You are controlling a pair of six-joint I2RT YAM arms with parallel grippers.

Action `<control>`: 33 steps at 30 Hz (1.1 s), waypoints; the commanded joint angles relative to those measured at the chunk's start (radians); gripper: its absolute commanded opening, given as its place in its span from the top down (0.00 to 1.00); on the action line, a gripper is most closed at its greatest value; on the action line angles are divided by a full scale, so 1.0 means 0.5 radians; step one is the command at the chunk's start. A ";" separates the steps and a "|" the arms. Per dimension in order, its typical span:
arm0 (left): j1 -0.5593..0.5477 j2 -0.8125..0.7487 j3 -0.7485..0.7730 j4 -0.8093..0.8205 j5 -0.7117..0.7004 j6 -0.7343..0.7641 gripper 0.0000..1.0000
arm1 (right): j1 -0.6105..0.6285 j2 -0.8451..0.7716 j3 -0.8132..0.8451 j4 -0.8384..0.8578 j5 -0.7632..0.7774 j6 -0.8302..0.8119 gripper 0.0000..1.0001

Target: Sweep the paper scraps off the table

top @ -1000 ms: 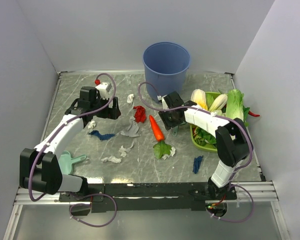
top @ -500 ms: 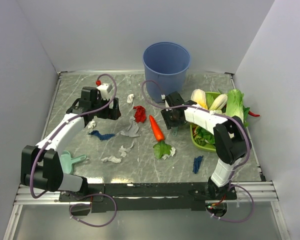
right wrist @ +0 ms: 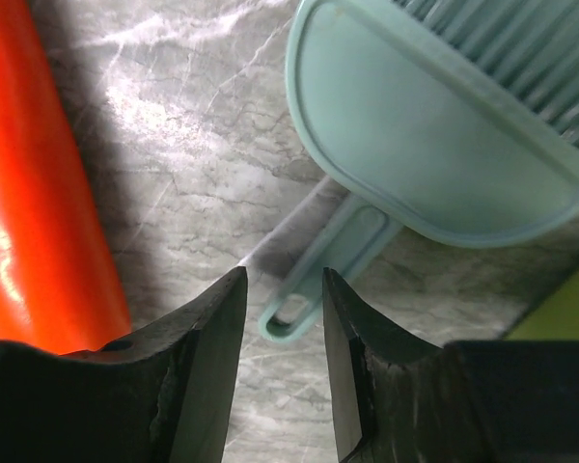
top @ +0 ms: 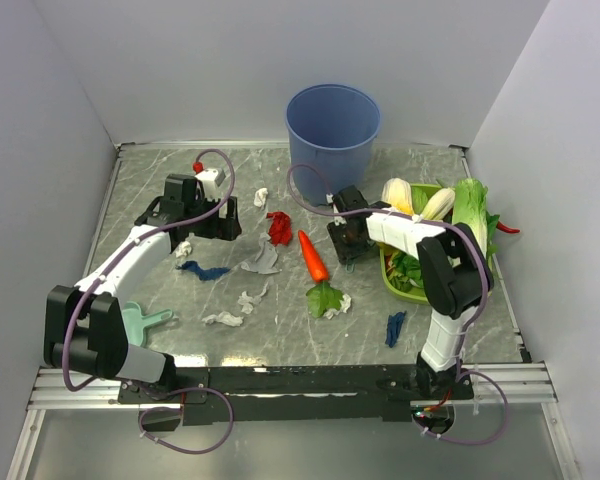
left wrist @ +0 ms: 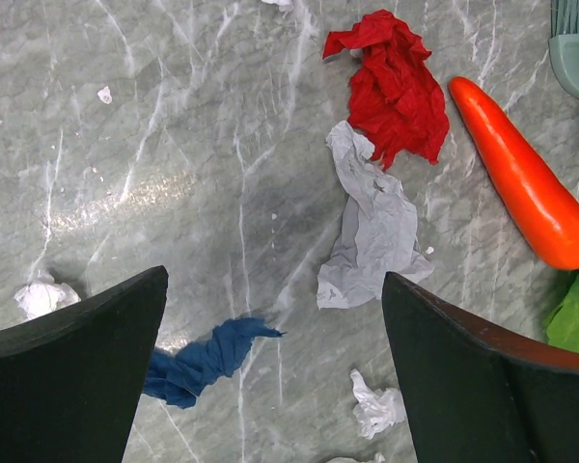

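Right arm shift: right gripper (right wrist: 282, 282) has edged slightly away from the long orange plastic carrot (left wrist: 521, 188) and settled over the small teal plastic brush (right wrist: 434, 135).
Left side: left gripper (left wrist: 270, 280) is spread wide and empty, hovering left of the carrot.
Scraps: crumpled white, grey, red and dark blue paper scraps (left wrist: 372, 241) strew the grey-green marble-patterned table (left wrist: 174, 145), mostly left of the carrot; none look swept.
Brush: lies flat just right of the carrot.
Right jaws: part-way in, astride the handle tip, seemingly not pinching yet.
Doing it well: centre the handle, grip higher up so the brush cannot swivel, and avoid the carrot.
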 commanded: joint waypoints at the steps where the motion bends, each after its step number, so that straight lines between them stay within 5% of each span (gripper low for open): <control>1: -0.001 -0.005 0.064 0.034 -0.010 0.017 0.03 | -0.005 0.053 0.026 0.033 -0.023 0.030 0.56; 4: -0.001 -0.012 0.055 0.031 -0.019 0.026 0.03 | -0.018 0.059 0.032 0.039 -0.020 0.060 0.59; 9: -0.001 -0.024 0.033 0.043 -0.025 0.026 0.03 | -0.024 0.062 0.011 0.033 -0.076 0.008 0.81; 13: -0.001 -0.009 0.046 0.059 -0.013 0.017 0.03 | -0.021 0.007 -0.044 0.018 -0.091 -0.050 0.85; 16: -0.001 0.013 0.049 0.093 -0.010 0.008 0.03 | -0.021 -0.091 -0.087 0.005 -0.152 -0.132 1.00; 24: -0.001 0.031 0.040 0.126 0.036 0.014 0.02 | -0.012 -0.389 -0.124 -0.080 -0.330 -0.384 1.00; 29: -0.001 0.028 0.043 0.132 0.061 -0.002 0.02 | -0.012 -0.481 -0.182 -0.044 -0.288 -0.562 0.40; 33: -0.001 0.038 0.046 0.132 0.076 -0.011 0.02 | -0.012 -0.423 -0.186 -0.022 -0.266 -0.526 0.32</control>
